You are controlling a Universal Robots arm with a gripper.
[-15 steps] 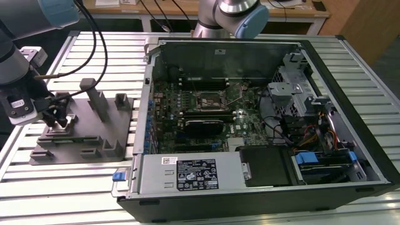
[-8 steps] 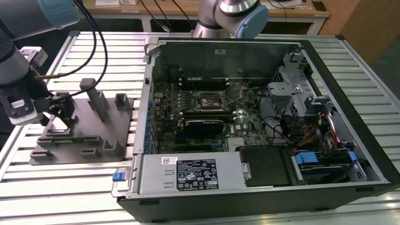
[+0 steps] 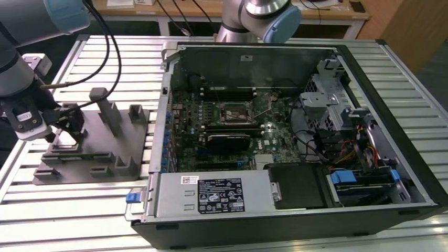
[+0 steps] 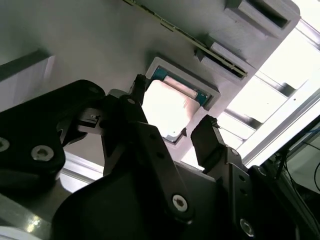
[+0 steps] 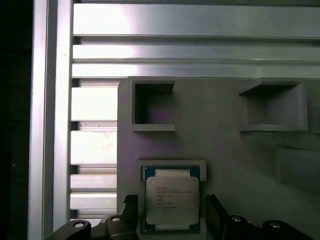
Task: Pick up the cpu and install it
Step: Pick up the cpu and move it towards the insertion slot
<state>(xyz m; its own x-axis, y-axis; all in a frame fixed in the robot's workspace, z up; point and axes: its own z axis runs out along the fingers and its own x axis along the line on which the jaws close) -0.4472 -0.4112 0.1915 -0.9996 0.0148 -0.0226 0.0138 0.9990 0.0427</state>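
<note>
The cpu is a small pale square chip lying flat in a recess of the grey fixture, on the exterior view's left. My gripper hangs just over it, open, with one dark finger on each side of the chip and a small gap to each edge. In the second wrist view the cpu shows bright between the two fingertips of the gripper. In the exterior view the gripper sits low over the fixture's far-left corner. The dark socket lies on the motherboard inside the open computer case.
The open computer case takes up the middle and the exterior view's right, with its power supply in front and drive cages at the side. Upright tabs rise from the fixture beside the gripper. Everything stands on a slatted aluminium table.
</note>
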